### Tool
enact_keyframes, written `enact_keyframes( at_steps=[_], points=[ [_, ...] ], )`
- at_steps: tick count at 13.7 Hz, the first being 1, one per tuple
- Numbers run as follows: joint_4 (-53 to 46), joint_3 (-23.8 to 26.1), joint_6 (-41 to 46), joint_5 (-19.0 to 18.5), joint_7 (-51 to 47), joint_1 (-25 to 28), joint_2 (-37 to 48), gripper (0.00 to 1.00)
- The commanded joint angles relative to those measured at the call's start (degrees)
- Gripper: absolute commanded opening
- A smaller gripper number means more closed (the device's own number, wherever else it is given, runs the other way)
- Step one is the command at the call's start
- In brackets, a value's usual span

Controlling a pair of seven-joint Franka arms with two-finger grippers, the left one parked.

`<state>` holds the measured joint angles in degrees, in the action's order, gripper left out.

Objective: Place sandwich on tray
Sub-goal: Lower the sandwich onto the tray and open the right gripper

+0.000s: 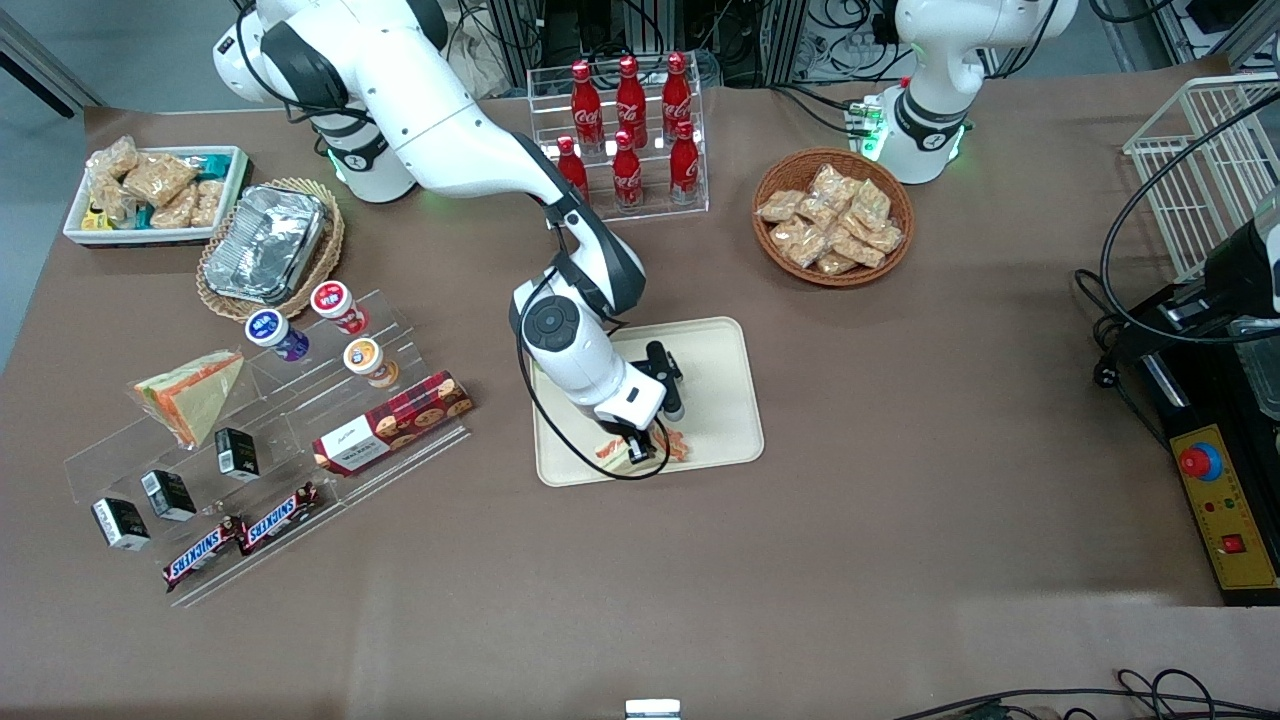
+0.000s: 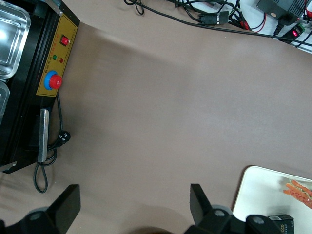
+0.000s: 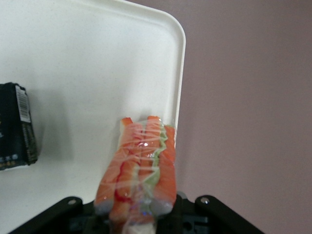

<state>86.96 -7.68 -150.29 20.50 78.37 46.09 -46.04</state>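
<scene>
The sandwich, a clear-wrapped wedge with orange-red filling and a little green, sits between the jaws of my right gripper, which is shut on it. In the front view the gripper hangs low over the cream tray, close to the rim nearest the camera. Only orange bits of the sandwich show beside the hand there. I cannot tell whether the sandwich touches the tray. The parked arm's camera also catches the sandwich on or over the tray.
A small black box lies on the tray beside the sandwich. A second wedge sandwich, cups and a biscuit box stand on the acrylic shelf toward the working arm's end. Farther back are a cola bottle rack and a snack basket.
</scene>
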Motion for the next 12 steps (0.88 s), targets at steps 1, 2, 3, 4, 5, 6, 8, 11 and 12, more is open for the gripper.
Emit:
enact_keyframes(
  at_steps=[1,2,3,4,5,6,8,11,12],
  points=[
    [-1.8,0.0,-0.9,0.8,0.2,-0.3,-1.3,0.94],
    [-1.8,0.0,-0.9,0.9,0.2,-0.4,-1.2,0.99],
    [-1.8,0.0,-0.9,1.0,0.1,-0.4,-1.2,1.00],
    [-1.8,0.0,-0.9,1.1,0.0,-0.4,-1.2,0.99],
    [-1.8,0.0,-0.9,1.1,0.0,-0.4,-1.2,1.00],
    [-1.8,0.0,-0.9,1.1,0.0,-0.4,-1.0,0.99],
    [-1.7,0.0,-0.9,1.1,0.0,-0.4,-1.0,0.99],
    [-1.0,0.1,-0.5,2.5,-2.8,-0.5,-0.2,0.99],
    [0.7,0.0,-0.3,3.1,-6.4,-0.3,1.2,1.00]
  ],
)
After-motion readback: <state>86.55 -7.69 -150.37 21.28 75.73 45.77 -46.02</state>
